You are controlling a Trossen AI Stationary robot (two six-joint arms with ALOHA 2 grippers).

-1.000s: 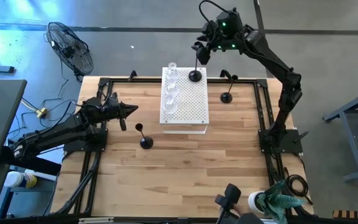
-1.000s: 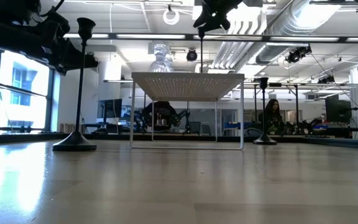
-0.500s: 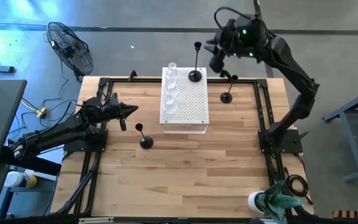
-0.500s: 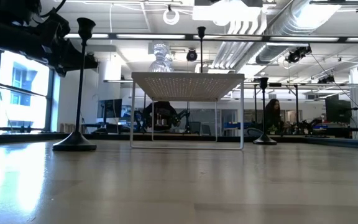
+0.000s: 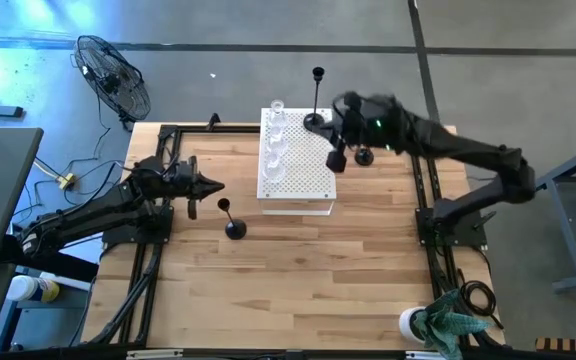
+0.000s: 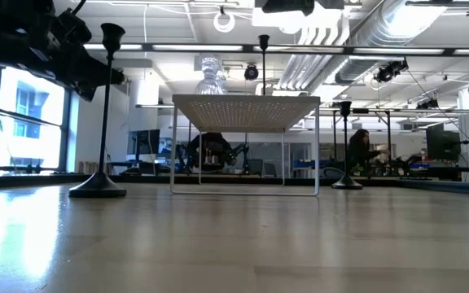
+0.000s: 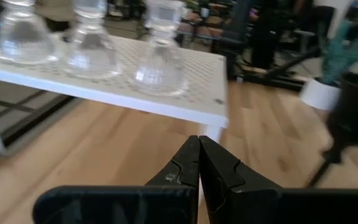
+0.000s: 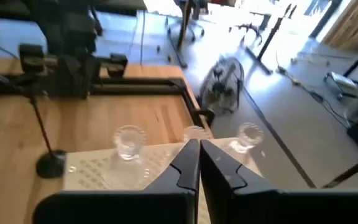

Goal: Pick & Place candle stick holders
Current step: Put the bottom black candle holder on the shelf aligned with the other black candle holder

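Note:
A white perforated board stands mid-table on thin legs. Several clear glass candle stick holders stand in a row along its left side. A tall black holder stands on its round base at the board's far right corner. Two more black holders rest on their bases on the table, one right of the board and one left of it. My right gripper is shut and empty above the board's right edge. My left gripper is shut and empty, left of the board.
A black frame runs along the table's left, far and right edges. A standing fan is on the floor beyond the far left corner. A white pot with a teal plant sits at the near right corner. The near half of the table is bare wood.
My right gripper has come away from the top of the tall black holder's stem, gone right, then swung down and toward the near edge, and now hangs over the board's right edge. The tall black holder stays upright on the board's far right corner.

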